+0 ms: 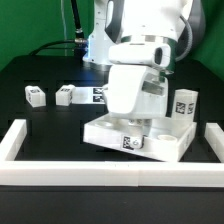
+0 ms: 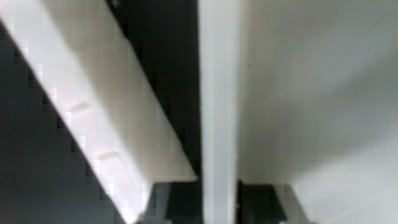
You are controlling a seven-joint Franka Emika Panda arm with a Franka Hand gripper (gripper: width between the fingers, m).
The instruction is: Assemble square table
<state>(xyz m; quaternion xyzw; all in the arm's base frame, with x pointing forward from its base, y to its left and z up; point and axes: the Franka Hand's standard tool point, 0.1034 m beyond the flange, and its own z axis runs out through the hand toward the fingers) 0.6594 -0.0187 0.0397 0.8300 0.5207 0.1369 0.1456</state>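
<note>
The square table slab [image 1: 112,133] lies flat on the black table, close to the front border wall, with a tag on its front edge. My gripper [image 1: 140,126] stands at a slant on it; the hand hides the fingertips in the exterior view. In the wrist view the slab's thin raised rim [image 2: 217,90] runs between my two dark fingers [image 2: 173,200], which press on it from both sides, and the slab's flat face [image 2: 320,100] lies beside it. Two tagged leg blocks [image 1: 35,95] [image 1: 67,95] [image 1: 96,94] stand at the back on the exterior view's left, and one leg block [image 1: 186,104] on its right.
The long white U-shaped border wall [image 1: 100,172] runs along the front and up both sides [image 1: 15,140] [image 1: 213,140]. In the wrist view a long white bar [image 2: 98,110] lies slantwise next to the slab. A green backdrop and cables stand behind the arm.
</note>
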